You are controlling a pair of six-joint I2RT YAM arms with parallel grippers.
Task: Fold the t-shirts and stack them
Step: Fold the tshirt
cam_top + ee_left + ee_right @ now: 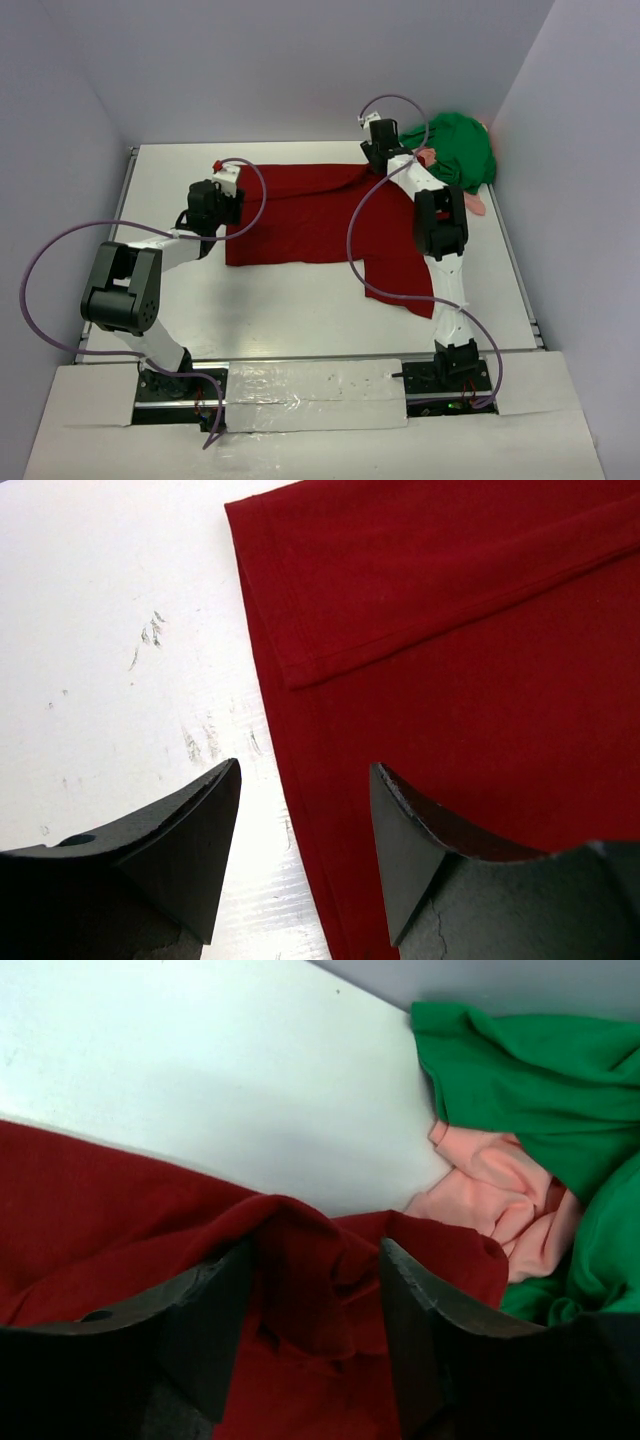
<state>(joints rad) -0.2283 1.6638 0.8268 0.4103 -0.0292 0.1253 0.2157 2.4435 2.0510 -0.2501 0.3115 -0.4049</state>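
Note:
The dark red t-shirt [310,215] lies mostly flat in the middle of the table, one part trailing toward the right arm's base. My left gripper [228,207] hovers open over the shirt's left edge; in the left wrist view the hem [300,670] runs between the spread fingers of the gripper [305,770]. My right gripper [378,158] is at the shirt's far right corner. Its jaws stand apart around a raised fold of red cloth [320,1280], not pinching it. The green t-shirt [455,148] is bunched in the far right corner with the salmon-pink cloth [500,1190] tucked against it.
White table [300,310] with grey walls on three sides and metal rails along its edges. The green and pink pile [540,1080] lies just right of my right gripper [315,1245]. Purple cables loop from both arms.

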